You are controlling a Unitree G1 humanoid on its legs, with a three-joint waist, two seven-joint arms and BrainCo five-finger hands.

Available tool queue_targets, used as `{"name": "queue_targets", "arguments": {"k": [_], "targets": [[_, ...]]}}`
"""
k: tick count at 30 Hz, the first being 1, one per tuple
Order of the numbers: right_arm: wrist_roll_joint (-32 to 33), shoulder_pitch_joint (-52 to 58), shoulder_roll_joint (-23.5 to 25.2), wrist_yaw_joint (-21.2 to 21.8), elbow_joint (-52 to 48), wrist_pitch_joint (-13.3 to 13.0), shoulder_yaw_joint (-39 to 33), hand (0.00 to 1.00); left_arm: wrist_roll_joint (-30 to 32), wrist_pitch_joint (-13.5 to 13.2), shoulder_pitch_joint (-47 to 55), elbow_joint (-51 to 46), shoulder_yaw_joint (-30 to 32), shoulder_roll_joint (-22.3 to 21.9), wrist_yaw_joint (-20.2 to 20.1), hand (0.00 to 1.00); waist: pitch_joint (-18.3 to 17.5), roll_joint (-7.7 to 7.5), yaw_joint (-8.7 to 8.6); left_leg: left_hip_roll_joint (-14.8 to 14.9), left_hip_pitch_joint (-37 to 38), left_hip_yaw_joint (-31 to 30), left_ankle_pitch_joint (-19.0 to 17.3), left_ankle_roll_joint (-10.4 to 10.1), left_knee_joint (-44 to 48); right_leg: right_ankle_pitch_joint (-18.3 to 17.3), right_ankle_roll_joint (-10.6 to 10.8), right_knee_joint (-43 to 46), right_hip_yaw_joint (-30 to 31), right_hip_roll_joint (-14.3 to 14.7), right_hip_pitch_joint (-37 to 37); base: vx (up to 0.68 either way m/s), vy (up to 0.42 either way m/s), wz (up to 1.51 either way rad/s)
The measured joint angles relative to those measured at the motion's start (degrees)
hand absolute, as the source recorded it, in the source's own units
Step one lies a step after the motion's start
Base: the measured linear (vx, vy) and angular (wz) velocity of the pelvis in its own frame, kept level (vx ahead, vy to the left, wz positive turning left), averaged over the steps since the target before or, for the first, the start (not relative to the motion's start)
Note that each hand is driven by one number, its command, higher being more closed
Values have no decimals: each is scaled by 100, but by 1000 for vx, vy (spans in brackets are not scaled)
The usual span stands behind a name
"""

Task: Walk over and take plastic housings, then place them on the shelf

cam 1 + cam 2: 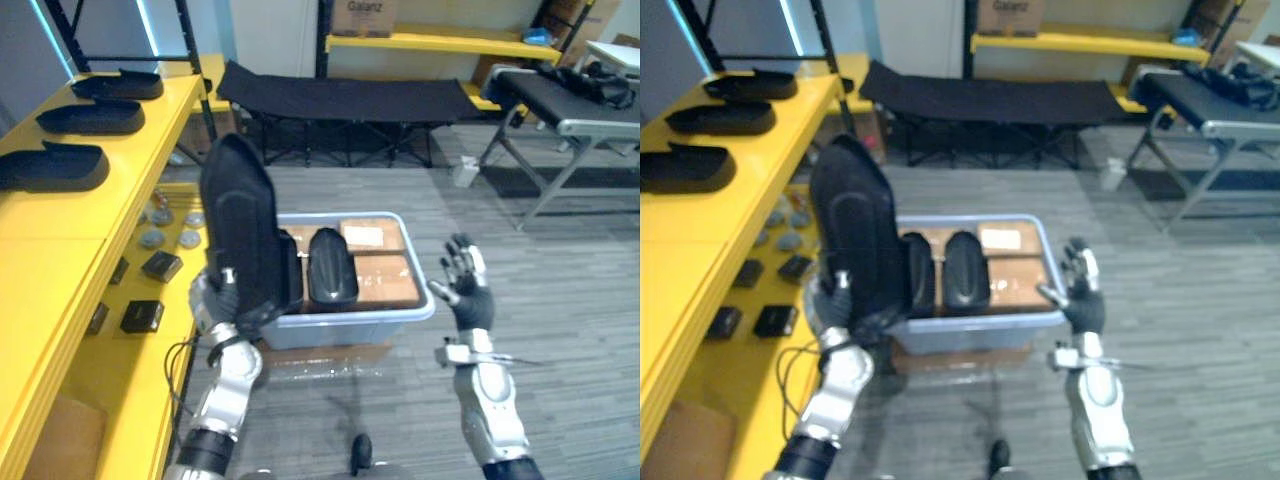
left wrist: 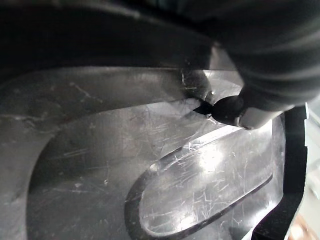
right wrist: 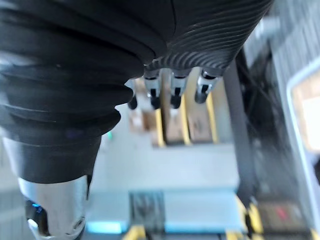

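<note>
My left hand (image 1: 222,300) is shut on a long black plastic housing (image 1: 243,232), holding it upright above the left end of the pale blue bin (image 1: 420,312). Up close, the housing's scratched glossy surface (image 2: 150,165) lies under my thumb (image 2: 227,107). Two more black housings lie in the bin on brown boxes. Three more housings (image 1: 55,165) rest on the yellow shelf (image 1: 60,260) at the left. My right hand (image 1: 462,285) hangs open to the right of the bin, holding nothing, its fingers (image 3: 172,90) straight.
The shelf's lower level holds small black boxes (image 1: 142,316) and grey discs (image 1: 153,238). A black folding cot (image 1: 345,100) stands behind the bin, and a grey table (image 1: 570,110) at the far right. Grey plank floor lies open to the right.
</note>
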Motion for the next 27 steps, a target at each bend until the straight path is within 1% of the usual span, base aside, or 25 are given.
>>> {"name": "queue_targets", "arguments": {"k": [1,2,3,4,6,7,9,10,12,13,14,15,16,17,18,20,21,23,24,25,27], "targets": [[-12,186,88,-38,4,34,-192,0,-238,-262,150,-99,140,-52,-36,100,-64,40,-8,26,4,28,-27,-17,0,-14,-19,4,20,28,-11,64,-3,-8],[-12,272,126,-85,6,89,-262,0,-329,-372,226,-188,168,-93,-74,100,-86,60,-12,38,8,42,-40,-23,2,-17,-23,11,28,40,-12,95,1,-12],[-20,462,206,-152,82,192,-412,0,-446,-578,404,-422,251,-205,-156,100,-138,104,-14,61,10,96,-63,-36,3,-16,-25,38,48,63,-29,82,5,-11],[-27,556,254,-178,166,232,-513,0,-498,-642,496,-571,287,-243,-183,100,-164,127,-11,68,13,104,-68,-40,6,-13,-28,46,70,74,-42,103,9,-14],[-37,814,417,-270,779,499,-919,0,-841,-1040,826,-1134,394,-376,-471,100,-219,213,-25,74,15,116,-71,-44,-25,2,-34,49,117,89,-76,84,8,-8],[-37,881,443,-285,987,550,-1034,0,-929,-1103,873,-1245,398,-402,-523,100,-230,231,-23,72,28,115,-70,-44,-52,3,-34,49,117,89,-75,63,13,-3],[-33,1061,462,-354,1901,901,-1295,0,-1199,-1425,1049,-1537,407,-391,-822,100,-224,276,-21,64,159,121,-69,-44,-136,1,-34,47,118,90,19,36,16,-1],[-54,1085,463,-370,2152,957,-1337,0,-1220,-1485,1059,-1542,419,-386,-888,100,-221,285,-21,60,220,121,-69,-44,-166,0,-34,46,117,88,61,0,0,0],[-16,1156,464,-368,2951,1231,-1392,0,-1252,-1607,1060,-1561,523,-374,-1144,100,-239,313,-31,26,282,125,-73,-36,-223,-34,-16,-4,112,54,126,-56,20,-1],[-15,1162,466,-362,3127,1252,-1393,0,-1296,-1625,1061,-1586,540,-364,-1189,100,-241,318,-44,11,290,126,-77,-29,-243,-47,-4,-5,109,40,127,-55,16,-1],[-14,1155,466,-365,3497,1376,-1417,0,-1414,-1656,1062,-1674,570,-343,-1292,100,-245,326,-77,-15,299,120,-63,-34,-290,-54,0,-5,98,18,122,-44,5,5],[-8,1158,484,-358,3894,1379,-1476,0,-1444,-1672,1062,-1782,593,-308,-1350,100,-253,339,-91,-33,298,98,-64,-34,-316,-85,5,-5,83,1,120,-37,-1,7],[-7,1160,492,-359,4083,1379,-1518,0,-1446,-1673,1063,-1836,601,-279,-1366,100,-261,352,-95,-40,298,84,-62,-30,-332,-115,-9,-5,60,-4,120,-17,-10,13],[-2,1163,506,-358,4370,1385,-1616,0,-1449,-1673,1062,-1919,603,-209,-1377,100,-282,388,-122,-55,297,30,-47,-25,-365,-148,24,-5,-3,-20,130,4,-8,23],[-11,1187,505,-350,4525,1419,-1655,0,-1448,-1668,1053,-1980,604,-157,-1375,100,-306,427,-160,-86,301,-60,-20,-24,-427,-169,31,-6,-68,-43,146,17,-3,25],[-19,1217,506,-336,4605,1446,-1649,0,-1446,-1667,1047,-2060,608,-157,-1370,100,-329,462,-144,-108,310,-90,29,-20,-513,-181,40,-6,-113,-62,142,35,6,21],[-106,1194,507,-255,4678,1508,-1628,0,-1373,-1577,1045,-2167,631,-152,-1289,100,-356,509,-140,-119,309,-173,56,-37,-535,-176,57,-6,-196,-76,180,48,7,24],[-212,1149,502,-213,4799,1599,-1592,0,-1365,-1449,1048,-2303,665,-151,-1255,100,-349,481,-101,-119,310,-216,71,-21,-549,-192,72,-5,-250,-79,207,56,4,22],[-356,1049,503,-130,4980,1709,-1588,0,-1352,-1319,1045,-2468,750,-150,-1227,100,-372,517,-25,-124,300,-280,82,-7,-567,-193,75,-4,-331,-88,225,180,21,120],[-949,672,461,317,5588,2012,-1245,0,-1205,-806,1122,-2900,1498,-155,-917,100,-327,452,316,-224,184,-854,195,50,-585,-226,110,46,-893,-187,409,175,24,127],[-980,479,454,403,5662,2044,-1090,0,-1212,-751,1268,-2926,1608,-156,-781,100,-330,426,433,-268,202,-982,196,51,-578,-225,112,46,-984,-215,500,97,32,80]]}}
